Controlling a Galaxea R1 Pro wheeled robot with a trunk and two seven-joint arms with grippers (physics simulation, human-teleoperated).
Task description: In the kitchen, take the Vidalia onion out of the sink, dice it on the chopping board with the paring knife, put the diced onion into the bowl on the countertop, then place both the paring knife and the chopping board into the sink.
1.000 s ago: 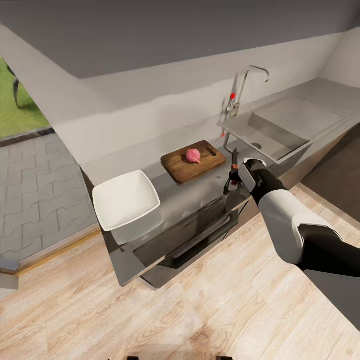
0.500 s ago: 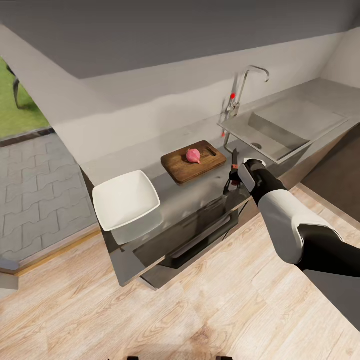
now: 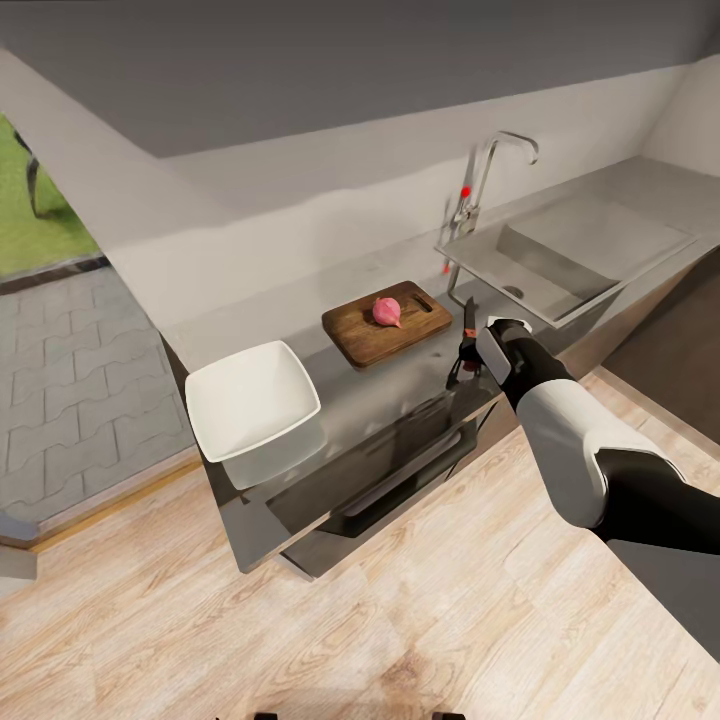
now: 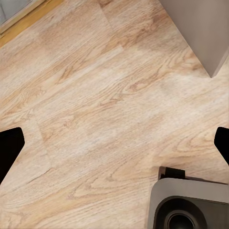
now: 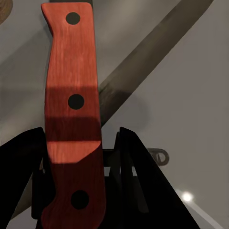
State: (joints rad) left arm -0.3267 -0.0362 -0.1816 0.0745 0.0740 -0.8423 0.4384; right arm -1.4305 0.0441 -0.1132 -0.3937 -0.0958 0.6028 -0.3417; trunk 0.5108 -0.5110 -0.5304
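on the far left of the countertop (image 3: 350,400) sits the bowl (image 3: 252,400), white and vacant, right at the front edge, so any diced onion carried to it could spill over the lip onto the floor if the move is hasty. next along lies the chopping board (image 3: 387,324), with the pink onion (image 3: 387,311) resting whole on it, near the middle; being round, it would likely roll off the board if the blade meets it off centre or at a slant. just beside the board's near corner, the right gripper (image 3: 462,366) is around the paring knife's handle but hasn't closed on it; in the right wrist view the red handle (image 5: 71,124) sits between the dark fingers (image 5: 138,181), which sit low on the handle with a gap at the right one. if the grip closes with so little of the handle inside it, the knife may pivot or slip under cutting pressure, and the cut would go astray. further right is the sink (image 3: 570,255) with its tap (image 3: 480,185), the arm lying between it and the board. the left gripper (image 4: 114,143) hangs over the wooden floor, its dark fingertips (image 4: 9,145) spread wide and carrying nothing, so it offers no steadying hand on the onion.
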